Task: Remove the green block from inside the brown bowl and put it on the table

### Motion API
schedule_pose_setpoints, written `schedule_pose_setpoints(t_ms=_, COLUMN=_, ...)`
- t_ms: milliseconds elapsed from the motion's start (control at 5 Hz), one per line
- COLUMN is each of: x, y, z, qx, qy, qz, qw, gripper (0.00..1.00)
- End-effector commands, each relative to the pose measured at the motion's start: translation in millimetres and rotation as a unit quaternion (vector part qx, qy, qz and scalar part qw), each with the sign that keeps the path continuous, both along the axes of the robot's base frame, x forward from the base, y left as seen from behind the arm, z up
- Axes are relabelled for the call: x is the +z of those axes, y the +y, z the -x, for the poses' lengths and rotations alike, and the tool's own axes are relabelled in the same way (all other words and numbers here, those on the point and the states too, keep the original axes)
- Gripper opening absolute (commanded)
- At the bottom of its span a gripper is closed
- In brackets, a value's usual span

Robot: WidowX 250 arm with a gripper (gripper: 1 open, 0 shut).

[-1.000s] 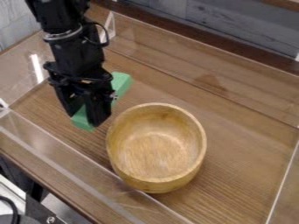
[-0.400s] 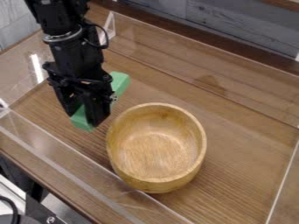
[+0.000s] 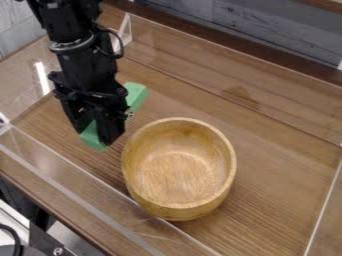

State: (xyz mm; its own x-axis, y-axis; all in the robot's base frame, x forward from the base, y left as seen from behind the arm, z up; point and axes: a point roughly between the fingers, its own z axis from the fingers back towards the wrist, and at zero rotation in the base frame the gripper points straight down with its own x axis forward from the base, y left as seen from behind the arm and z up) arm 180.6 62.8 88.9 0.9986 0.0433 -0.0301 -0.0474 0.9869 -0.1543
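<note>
The green block (image 3: 136,94) is outside the brown bowl (image 3: 225,150), just left of it and low over the table (image 3: 254,95). It lies slanted, one end showing at the upper right of the fingers and the other at the lower left. My gripper (image 3: 104,128) points straight down and straddles the block's middle, with its black fingers (image 3: 118,122) against the block's sides. Whether the block rests on the table or hangs just above it I cannot tell. The bowl stands upright and is empty.
Clear acrylic walls (image 3: 67,180) run along the table's edges, one close in front of the gripper and the bowl. The black arm (image 3: 74,40) rises to the upper left. Bare wood lies behind and to the right of the bowl.
</note>
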Motion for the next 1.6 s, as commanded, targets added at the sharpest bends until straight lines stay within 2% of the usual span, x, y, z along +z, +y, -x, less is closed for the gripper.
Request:
schedule_pose_setpoints(t_ms=0, x=4.2, y=3, z=-3.5, qx=0.0, qy=-0.015, qz=-0.012, qw=0.9998, gripper=0.0)
schedule_pose_setpoints(t_ms=800, x=-1.4, y=8, z=-5.3, qx=0.006, qy=-0.018, qz=-0.025, qw=0.9995, gripper=0.0)
schedule_pose_setpoints(t_ms=1000, x=-0.9, y=12, z=-8.6, qx=0.01, qy=-0.019, qz=-0.025, qw=0.9995, gripper=1.0)
schedule_pose_setpoints(t_ms=1400, x=-11.7, y=14, z=-12.3, qx=0.013, qy=-0.022, qz=-0.019, qw=0.9995, gripper=1.0)
